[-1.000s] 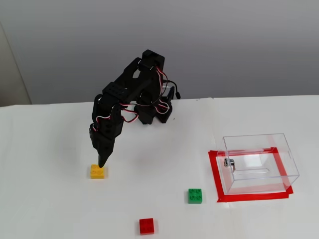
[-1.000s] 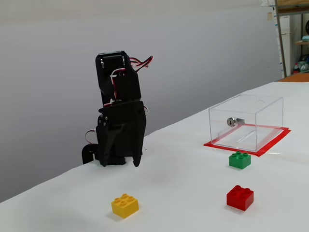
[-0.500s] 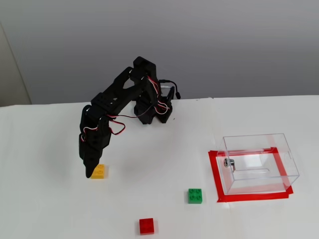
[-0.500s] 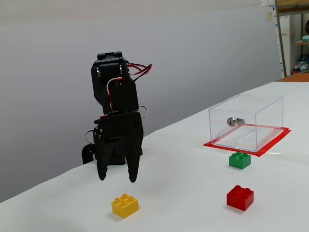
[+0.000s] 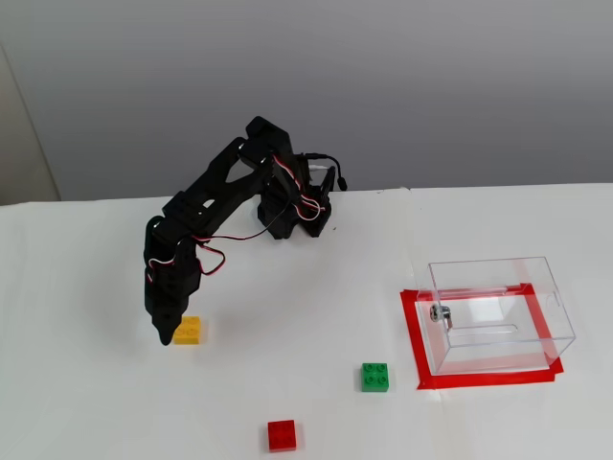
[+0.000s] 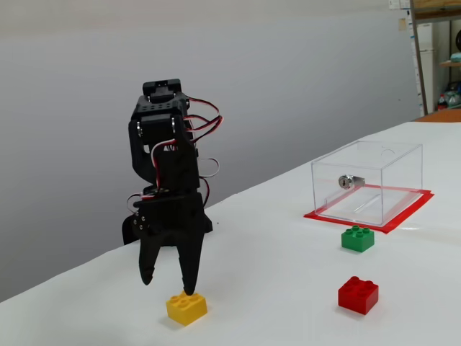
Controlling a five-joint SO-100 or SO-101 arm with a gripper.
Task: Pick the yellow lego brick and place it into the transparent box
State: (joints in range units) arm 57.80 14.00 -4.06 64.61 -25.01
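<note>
There is one big white desk (image 5: 86,402) with a grey wall behind it. One black robot arm (image 5: 230,192) stands near the back edge of the desk and bends down toward the front. One see-through box, the transparent box (image 5: 498,311), sits toward the right edge of the desk in the high fixed view, on a frame of red tape (image 5: 414,335). It has a small metal bit on one wall. The arm has one gripper (image 6: 169,287), and its two fingers are spread apart and point down with nothing between them. There are three little bricks, one of each color. The yellow lego brick (image 6: 186,307) lies on the desk toward the left edge in the high view, far from the box. One finger tip is right above it. The green brick (image 5: 374,377) lies near the box, and the red brick (image 5: 282,435) lies close to the front edge.
</note>
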